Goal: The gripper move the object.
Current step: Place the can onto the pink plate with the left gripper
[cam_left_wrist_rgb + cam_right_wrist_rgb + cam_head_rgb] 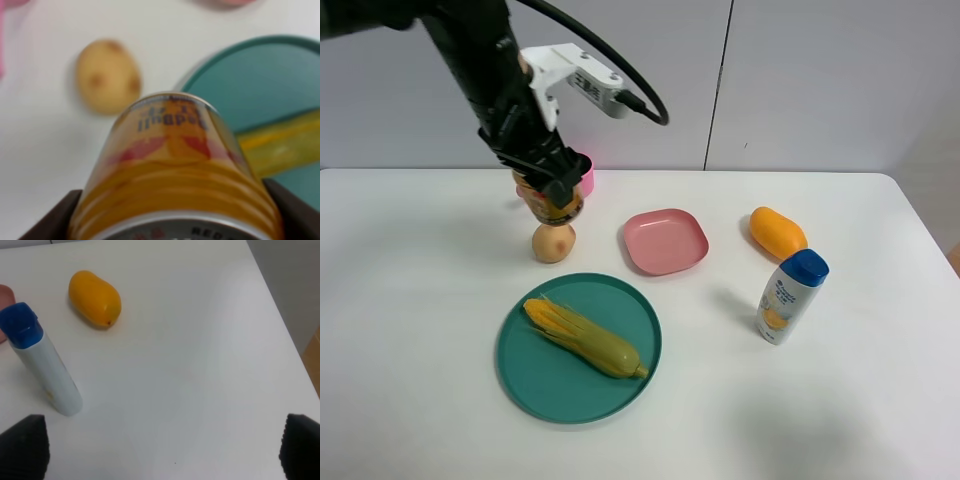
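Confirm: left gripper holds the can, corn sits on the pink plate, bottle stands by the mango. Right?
Not quite. The corn lies on the teal plate, not the pink plate; the exterior high view shows it. The rest holds: the left gripper grips the can, and the bottle stands by the mango.

Left gripper [556,186] clamped, right fingers [24,446] spread

White table [410,300]. On it: potato [553,243], pink plate [665,241], teal plate [548,387], mango [777,231], blue-capped bottle [790,296] standing upright.
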`<state>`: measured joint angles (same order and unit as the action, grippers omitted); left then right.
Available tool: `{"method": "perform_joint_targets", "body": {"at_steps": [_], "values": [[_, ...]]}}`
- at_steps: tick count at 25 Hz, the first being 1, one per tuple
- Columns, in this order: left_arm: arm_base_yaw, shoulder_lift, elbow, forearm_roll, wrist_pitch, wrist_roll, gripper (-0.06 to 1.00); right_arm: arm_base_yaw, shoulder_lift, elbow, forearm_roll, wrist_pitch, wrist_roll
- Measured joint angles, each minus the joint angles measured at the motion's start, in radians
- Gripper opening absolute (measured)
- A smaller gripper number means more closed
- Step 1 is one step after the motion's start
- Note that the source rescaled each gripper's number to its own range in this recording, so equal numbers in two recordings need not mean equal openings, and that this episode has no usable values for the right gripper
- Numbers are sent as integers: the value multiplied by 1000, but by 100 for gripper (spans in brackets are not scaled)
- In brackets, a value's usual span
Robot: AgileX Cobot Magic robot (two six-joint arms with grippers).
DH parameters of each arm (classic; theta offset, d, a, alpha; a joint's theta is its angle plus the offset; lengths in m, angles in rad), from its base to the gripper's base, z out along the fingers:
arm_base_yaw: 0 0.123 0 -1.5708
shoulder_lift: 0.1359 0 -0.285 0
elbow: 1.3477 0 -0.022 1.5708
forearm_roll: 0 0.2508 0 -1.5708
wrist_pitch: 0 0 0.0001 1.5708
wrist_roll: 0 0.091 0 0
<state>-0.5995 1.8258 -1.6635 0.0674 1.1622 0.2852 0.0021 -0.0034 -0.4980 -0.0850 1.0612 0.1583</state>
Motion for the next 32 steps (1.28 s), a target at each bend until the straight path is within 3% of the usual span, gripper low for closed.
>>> {"method": "perform_joint_targets", "body": {"at_steps": [6, 13, 24, 32], "values": [[-68, 177, -181, -12, -5, 38, 4, 0, 0, 0, 0, 0, 0], [-74, 339, -329, -67, -42, 85, 4, 0, 0, 0, 0, 0, 0], [-74, 508, -390, -67, -149, 124, 4, 0, 0, 0, 0, 0, 0], [-74, 539, -390, -57, -284, 151, 4, 0, 0, 0, 0, 0, 0]]}}
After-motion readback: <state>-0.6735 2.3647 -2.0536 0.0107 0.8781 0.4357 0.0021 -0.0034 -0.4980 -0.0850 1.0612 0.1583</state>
